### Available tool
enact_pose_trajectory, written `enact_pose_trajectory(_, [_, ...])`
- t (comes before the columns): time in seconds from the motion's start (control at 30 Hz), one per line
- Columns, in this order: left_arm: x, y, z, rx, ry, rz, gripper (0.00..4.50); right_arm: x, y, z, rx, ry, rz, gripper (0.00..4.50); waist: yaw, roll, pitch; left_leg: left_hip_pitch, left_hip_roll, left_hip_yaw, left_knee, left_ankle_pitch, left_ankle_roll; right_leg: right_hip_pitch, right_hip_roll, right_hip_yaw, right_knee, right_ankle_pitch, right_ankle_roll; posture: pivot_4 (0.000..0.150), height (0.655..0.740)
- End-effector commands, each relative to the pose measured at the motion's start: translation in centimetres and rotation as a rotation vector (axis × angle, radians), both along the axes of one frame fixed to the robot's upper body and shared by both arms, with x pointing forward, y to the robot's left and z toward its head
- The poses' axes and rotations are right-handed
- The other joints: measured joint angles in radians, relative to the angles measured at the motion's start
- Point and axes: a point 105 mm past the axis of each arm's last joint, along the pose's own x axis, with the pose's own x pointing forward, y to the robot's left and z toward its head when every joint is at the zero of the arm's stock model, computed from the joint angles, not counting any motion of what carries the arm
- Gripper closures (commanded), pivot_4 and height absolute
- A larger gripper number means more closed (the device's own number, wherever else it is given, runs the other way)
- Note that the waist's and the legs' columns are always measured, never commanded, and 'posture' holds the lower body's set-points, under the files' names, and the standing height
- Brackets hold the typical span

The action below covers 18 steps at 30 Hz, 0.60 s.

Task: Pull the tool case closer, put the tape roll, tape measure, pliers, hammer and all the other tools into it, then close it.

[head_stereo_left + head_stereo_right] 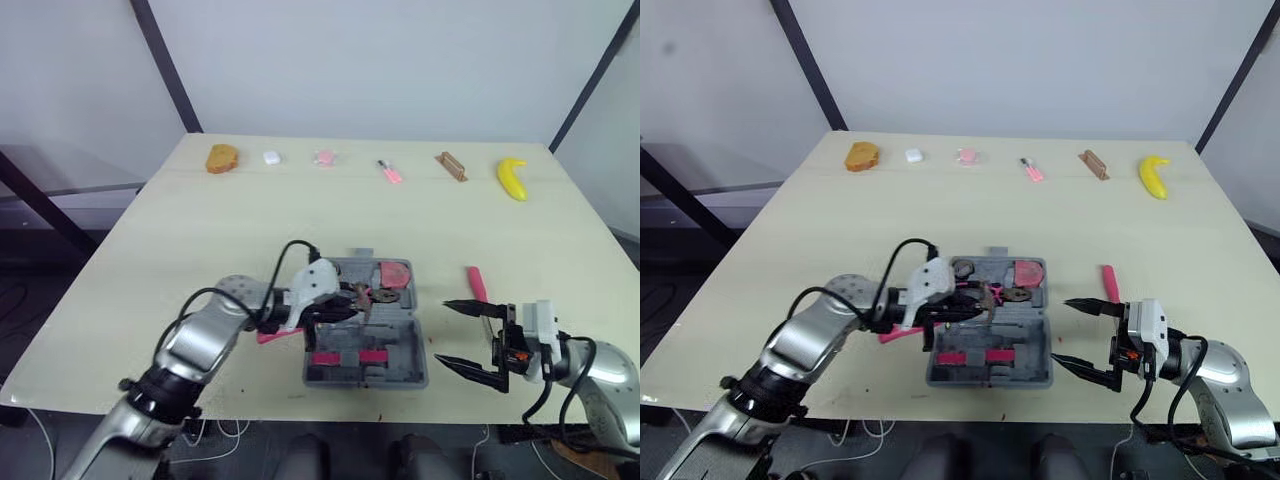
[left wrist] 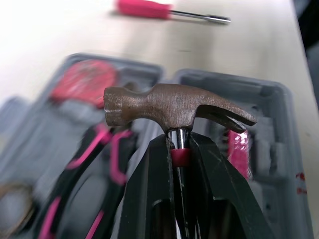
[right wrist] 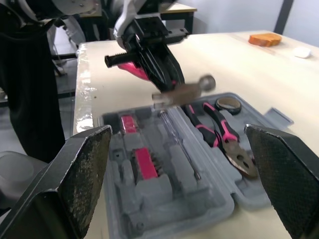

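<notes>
Two grippers sit nearest: the right gripper (image 1: 442, 334), jaws spread and empty, hangs just right of the open tool case (image 1: 400, 365). Over the case, the left gripper (image 2: 180, 145) pinches the hammer (image 2: 174, 107) at its neck, likely a steady hold on a stiff, head-heavy tool. Farther right lies a pink screwdriver (image 1: 476, 283).

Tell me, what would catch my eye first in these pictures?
The left end effector is clamped on a hammer just below its brown head, holding it over the open grey tool case near the front edge of the table. To the case's right, the right end effector gapes wide open, with a pink screwdriver lying just beyond it.
</notes>
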Motion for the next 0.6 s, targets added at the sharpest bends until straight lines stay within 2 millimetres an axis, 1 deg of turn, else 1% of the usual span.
enact_pose_trajectory(0.03, [0.0,-3.9,1.6,0.015,-0.003,-0.166,4.5,-0.4,-1.0,1.1,0.006,-0.067,-0.061,0.0,0.009,0.0,0.0,-0.001,0.0,0.0,0.001,0.0,0.0,0.0,0.0,-0.001,0.0,0.0,0.0,0.15,0.74])
enact_pose_trajectory(0.1, [0.0,-4.7,1.4,0.054,0.009,-0.199,4.5,-0.8,-1.4,1.0,0.001,-0.057,-0.078,0.0,0.015,0.0,0.0,-0.002,0.0,-0.001,0.003,0.0,0.0,0.0,0.0,0.0,0.0,0.0,0.0,0.15,0.74])
enact_pose_trajectory(0.23, [0.3,-5.6,0.3,0.187,-0.019,-0.214,4.5,-1.5,-2.0,0.5,-0.015,-0.038,-0.095,0.0,0.001,0.0,0.0,-0.001,0.0,0.0,0.003,0.0,0.0,0.0,0.002,0.003,0.0,0.0,0.0,0.15,0.74])
enact_pose_trajectory(0.33, [-0.1,-6.3,0.0,0.219,0.02,-0.23,4.5,-1.5,-2.2,0.5,-0.021,-0.044,-0.107,0.0,-0.004,0.0,0.0,-0.001,0.0,-0.002,0.003,0.0,0.0,0.0,0.003,0.002,0.0,0.0,0.0,0.15,0.74])
enact_pose_trajectory(0.47, [0.2,-6.6,-0.7,0.293,-0.003,-0.231,4.5,-1.3,-2.4,0.6,-0.021,-0.053,-0.116,0.0,-0.003,0.0,0.0,-0.001,0.0,-0.002,0.003,0.0,0.0,0.0,0.003,0.002,0.0,0.0,0.0,0.15,0.74])
enact_pose_trajectory(0.6, [0.1,-7.0,-1.1,0.317,0.028,-0.236,4.5,-1.3,-2.6,0.5,-0.026,-0.05,-0.116,0.0,-0.004,0.001,0.0,-0.001,0.0,-0.002,0.003,0.0,0.0,0.0,0.003,0.002,0.0,0.0,0.0,0.15,0.74])
